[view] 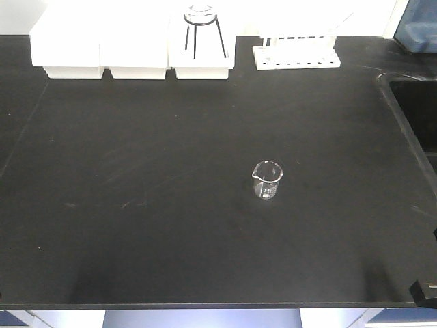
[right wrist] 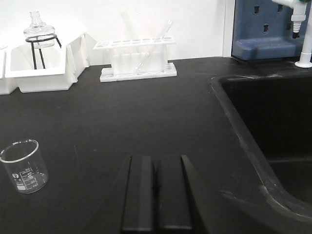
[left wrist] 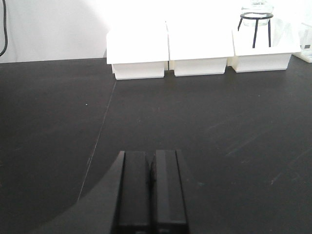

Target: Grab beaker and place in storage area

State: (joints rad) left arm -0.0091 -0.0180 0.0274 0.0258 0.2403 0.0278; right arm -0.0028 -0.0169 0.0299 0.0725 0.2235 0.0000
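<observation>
Currently: beaker (view: 267,180) upright, untouched, on bench (view: 136,225); left jaws clenched, empty; right jaws clenched, empty, beaker to their left. Step: pre-grasp. Next, likely: right jaws spread, approach beaker.

Chemistry lab: matte black benchtop (view: 136,225) with white plastic test-tube rack (view: 295,57) at rear. Left of rack, round glass flask on black tripod (view: 200,15) in white plastic bins (view: 82,42); right, recessed black sink (right wrist: 273,117); in front, small clear graduated glass beaker (view: 266,180).
</observation>
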